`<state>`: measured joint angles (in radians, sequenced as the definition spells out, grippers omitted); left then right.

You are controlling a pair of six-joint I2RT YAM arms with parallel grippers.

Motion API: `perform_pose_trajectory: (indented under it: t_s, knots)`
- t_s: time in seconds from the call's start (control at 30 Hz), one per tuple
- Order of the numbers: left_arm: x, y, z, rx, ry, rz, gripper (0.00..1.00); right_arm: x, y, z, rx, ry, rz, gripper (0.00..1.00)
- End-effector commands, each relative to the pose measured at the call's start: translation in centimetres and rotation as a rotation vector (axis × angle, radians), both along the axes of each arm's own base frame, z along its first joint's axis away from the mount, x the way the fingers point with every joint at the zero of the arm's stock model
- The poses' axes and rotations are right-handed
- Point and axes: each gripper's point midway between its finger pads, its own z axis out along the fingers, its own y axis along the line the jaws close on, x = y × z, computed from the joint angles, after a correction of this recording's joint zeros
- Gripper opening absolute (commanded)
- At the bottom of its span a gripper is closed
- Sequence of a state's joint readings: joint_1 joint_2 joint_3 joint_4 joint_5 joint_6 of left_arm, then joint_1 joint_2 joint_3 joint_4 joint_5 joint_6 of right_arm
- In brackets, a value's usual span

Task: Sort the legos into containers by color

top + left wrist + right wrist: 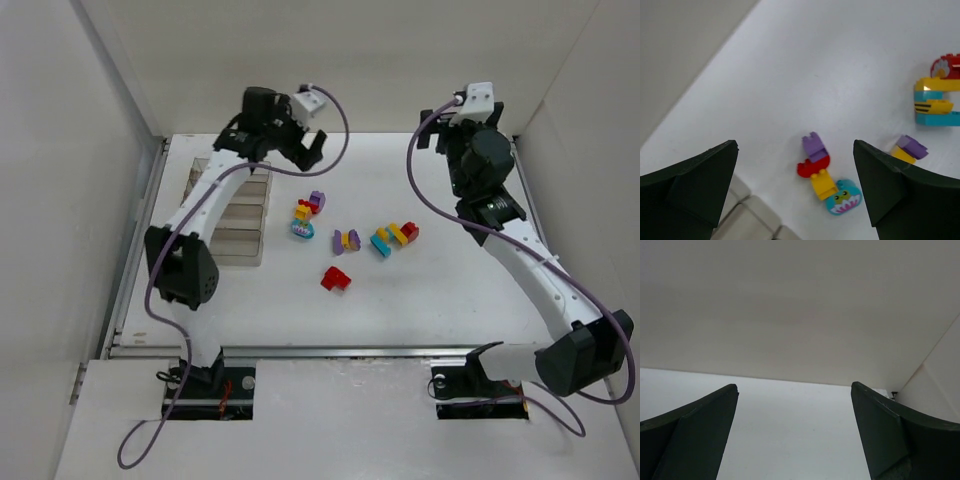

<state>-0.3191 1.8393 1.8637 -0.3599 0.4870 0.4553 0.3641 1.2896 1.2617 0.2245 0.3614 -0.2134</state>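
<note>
White counter (430, 300) enclosed by pale walls (380, 60); the legos (345, 240) lie scattered at its centre, the containers (235, 215) along its left edge. Left jaws, spread wide and empty, hover near the far legos. Right jaws, equally spread, hold nothing and face the back wall.

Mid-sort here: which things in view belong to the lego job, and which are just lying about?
Belongs to the job:
- red brick
- purple-yellow pair
- teal-yellow-red cluster
- purple-red-yellow-teal cluster
- containers, at the table's left
- left gripper and right gripper, both open and holding nothing

Not part of it:
- purple cables on the arms
- white walls
</note>
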Motion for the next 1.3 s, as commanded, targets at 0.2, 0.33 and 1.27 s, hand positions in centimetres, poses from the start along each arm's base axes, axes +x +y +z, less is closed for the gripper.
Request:
perform_pose_trajectory:
  t_s: [0.2, 0.33, 1.27]
  knots:
    - [-3.6, -2.5, -11.7, 0.063, 0.433, 0.062, 1.00, -1.1, 2.8, -5.4, 0.008, 0.163, 0.057, 0.99]
    - [-4.0, -1.6, -15.5, 0.166, 0.463, 0.137, 1.00, -1.2, 3.5, -6.8, 0.025, 0.190, 0.078, 0.99]
    - [-3.8, 0.4, -23.3, 0.302, 0.551, 0.259, 0.03, -1.9, 5.2, -8.3, 0.094, 0.244, 0.155, 0.99]
